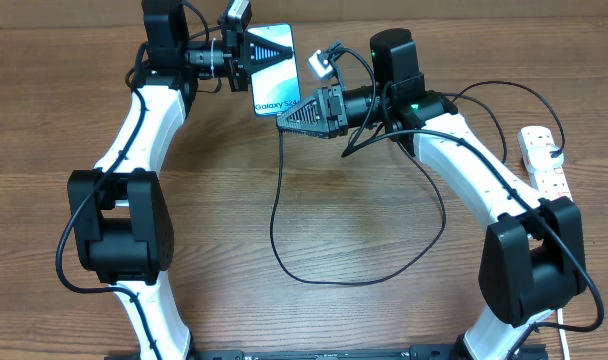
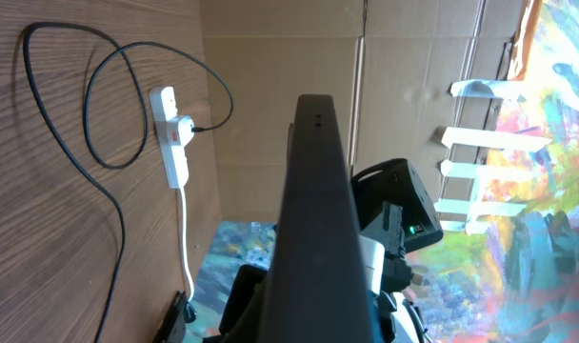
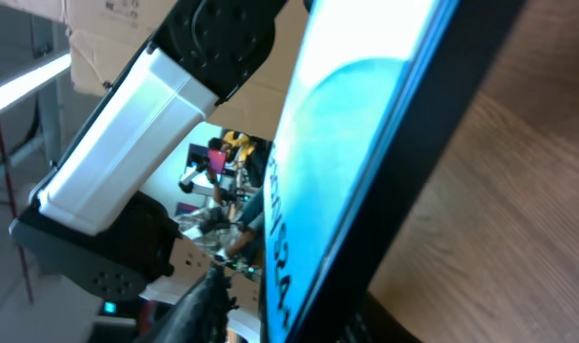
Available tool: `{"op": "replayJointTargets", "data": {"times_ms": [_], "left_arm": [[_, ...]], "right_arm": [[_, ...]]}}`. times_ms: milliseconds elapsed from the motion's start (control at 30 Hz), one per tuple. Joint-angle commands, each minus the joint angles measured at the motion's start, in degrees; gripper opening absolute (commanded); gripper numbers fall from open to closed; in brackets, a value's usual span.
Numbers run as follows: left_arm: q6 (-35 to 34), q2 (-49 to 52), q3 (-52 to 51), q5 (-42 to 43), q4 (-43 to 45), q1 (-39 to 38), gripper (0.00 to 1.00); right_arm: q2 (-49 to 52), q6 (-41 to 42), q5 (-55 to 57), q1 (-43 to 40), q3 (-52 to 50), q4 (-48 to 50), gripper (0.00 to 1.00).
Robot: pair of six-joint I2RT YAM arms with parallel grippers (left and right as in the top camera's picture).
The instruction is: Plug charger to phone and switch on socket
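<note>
The phone (image 1: 277, 92) is lifted off the table with its light blue screen and "Galaxy" text facing up, and my left gripper (image 1: 248, 55) is shut on its far end. In the left wrist view the phone (image 2: 313, 210) shows as a dark edge running away from the camera. My right gripper (image 1: 288, 118) is at the phone's near end. Its fingers (image 3: 213, 295) straddle the phone (image 3: 347, 143), with a gap still visible beside the screen. The charger (image 1: 284, 250) loops across the table from that gripper's tip; its connector is hidden. The socket (image 1: 542, 158) lies at the right edge, a white plug with a black cable (image 2: 190, 129) in it.
The charger's cable (image 2: 99, 105) curls in loops near the socket (image 2: 170, 133), whose white lead (image 2: 187, 238) trails toward the table edge. A cardboard wall (image 2: 270, 57) stands behind. Both arm bases (image 1: 119, 225) occupy the front corners.
</note>
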Motion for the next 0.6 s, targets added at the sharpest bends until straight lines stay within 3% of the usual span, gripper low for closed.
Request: {"op": "replayJointTargets", "data": {"times_ms": [0,433,567], "left_arm": [[-0.33,-1.07,0.46,0.74,0.46,-0.13,0.04],[-0.33,-1.07,0.46,0.83,0.48,-0.11,0.04],[-0.33,-1.07,0.46,0.79,0.48,-0.11,0.04]], "right_arm": [[-0.81,1.75,1.01,0.22,0.81,0.44,0.28],[-0.81,1.75,1.84,1.27,0.81,0.37,0.19],[-0.81,1.73,1.84,1.27,0.81,-0.24,0.11]]}}
